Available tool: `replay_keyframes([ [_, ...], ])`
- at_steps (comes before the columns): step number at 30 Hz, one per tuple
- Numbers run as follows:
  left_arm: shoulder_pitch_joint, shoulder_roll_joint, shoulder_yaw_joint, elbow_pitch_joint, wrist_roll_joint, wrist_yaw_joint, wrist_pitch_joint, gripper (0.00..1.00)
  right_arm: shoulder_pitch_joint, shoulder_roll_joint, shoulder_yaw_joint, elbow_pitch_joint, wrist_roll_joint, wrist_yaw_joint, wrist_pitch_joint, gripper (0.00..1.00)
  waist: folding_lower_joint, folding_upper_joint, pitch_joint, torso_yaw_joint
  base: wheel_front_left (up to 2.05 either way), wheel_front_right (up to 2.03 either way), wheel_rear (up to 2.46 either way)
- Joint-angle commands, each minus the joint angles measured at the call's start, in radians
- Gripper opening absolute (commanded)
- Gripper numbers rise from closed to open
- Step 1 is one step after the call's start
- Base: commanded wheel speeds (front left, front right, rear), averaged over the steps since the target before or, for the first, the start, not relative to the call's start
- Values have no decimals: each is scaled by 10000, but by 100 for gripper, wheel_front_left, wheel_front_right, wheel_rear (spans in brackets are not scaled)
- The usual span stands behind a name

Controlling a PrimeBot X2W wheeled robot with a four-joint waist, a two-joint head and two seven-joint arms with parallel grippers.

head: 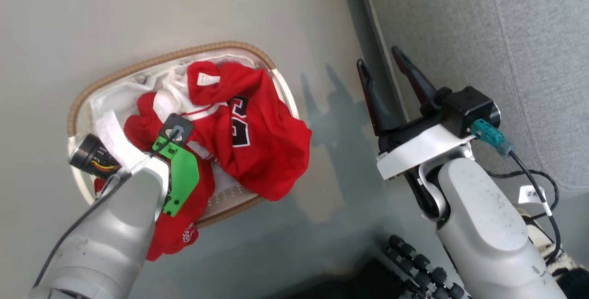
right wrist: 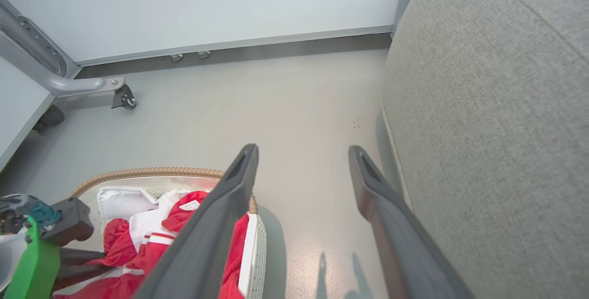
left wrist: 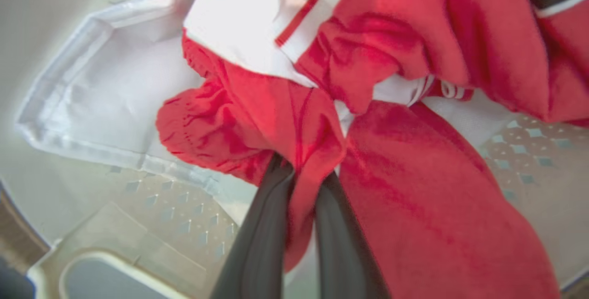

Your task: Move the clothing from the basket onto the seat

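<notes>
The clothing (head: 257, 138), bright red with white trim and black numerals, lies heaped in the basket (head: 152, 62) on the floor, one piece spilling over the near rim. My left arm reaches down into the basket. In the left wrist view my left gripper (left wrist: 303, 170) is shut on a fold of red clothing (left wrist: 257, 119) pinched between its dark fingers. My right gripper (head: 378, 57) hangs open and holds nothing, between the basket and the seat (head: 497, 60). In the right wrist view the same open gripper (right wrist: 303, 149) stands over bare floor, with the seat (right wrist: 487, 129) at its right.
A white liner (left wrist: 115, 92) covers the basket's perforated wall (left wrist: 184, 207). A grey frame leg on a caster (right wrist: 124, 97) stands near the far wall. My base's dark rollers (head: 418, 262) sit at the bottom. Bare floor (head: 340, 152) lies between basket and seat.
</notes>
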Motion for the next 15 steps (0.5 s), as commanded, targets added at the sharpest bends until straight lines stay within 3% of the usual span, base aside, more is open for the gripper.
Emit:
replay_keyframes([
  [1, 186, -62, -28, -20, -42, -77, -161, 0, 171, -43, -39, 79, -98, -10, -47, 100, -1, -1, -799, 404, 0, 0, 0],
  [15, 1177, -724, 213, -52, -838, -308, -2265, 0, 1026, -45, -350, 664, -504, -10, -47, 100, -1, -1, -3047, 1385, 0, 0, 0],
])
